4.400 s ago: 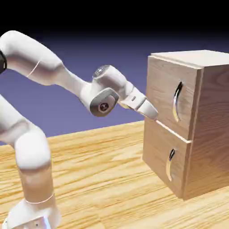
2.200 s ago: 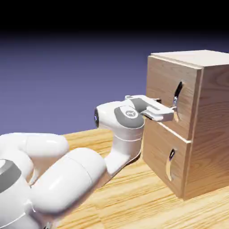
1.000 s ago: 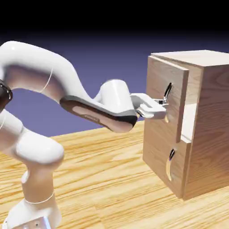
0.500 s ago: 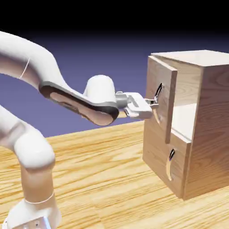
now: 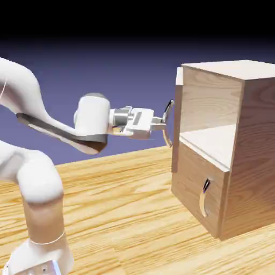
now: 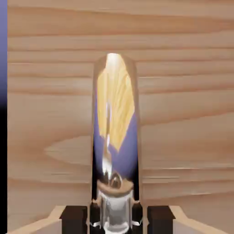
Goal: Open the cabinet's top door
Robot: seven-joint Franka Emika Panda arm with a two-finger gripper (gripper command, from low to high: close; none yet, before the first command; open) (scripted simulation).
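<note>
One door of two is swung wide: you are late in the opening pull.

Your gripper (image 5: 159,124) is clamped tight on the curved silver handle (image 5: 168,122) of the top door (image 5: 175,126), which stands edge-on at the front left corner of the cabinet (image 5: 225,145), baring the upper compartment and its shelf. In the hand view the handle (image 6: 114,151) runs up between the fingertips (image 6: 76,218), wood grain behind it. By my reading, you need only carry the arc a little further round the hinge, then let go. The lower door (image 5: 196,185) sits shut beneath the shelf. Nothing on the table (image 5: 123,215) blocks the swing; keep your forearm out of it.
</note>
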